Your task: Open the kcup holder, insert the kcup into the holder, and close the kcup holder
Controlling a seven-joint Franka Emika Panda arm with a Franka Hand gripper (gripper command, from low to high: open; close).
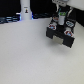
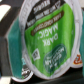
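Observation:
The kcup fills the wrist view, a pale cup with a bright green printed top, held right at the camera. My gripper is shut on it and hangs just above the black kcup holder at the exterior view's upper right. In the wrist view the black drawer lies below the kcup, with other pods sitting in its round slots, so the drawer is open. My fingertips show on either side of the kcup.
A tall white bottle-shaped object stands at the back, toward the exterior view's left. The white table stretches in front of the holder. Dark items line the back edge.

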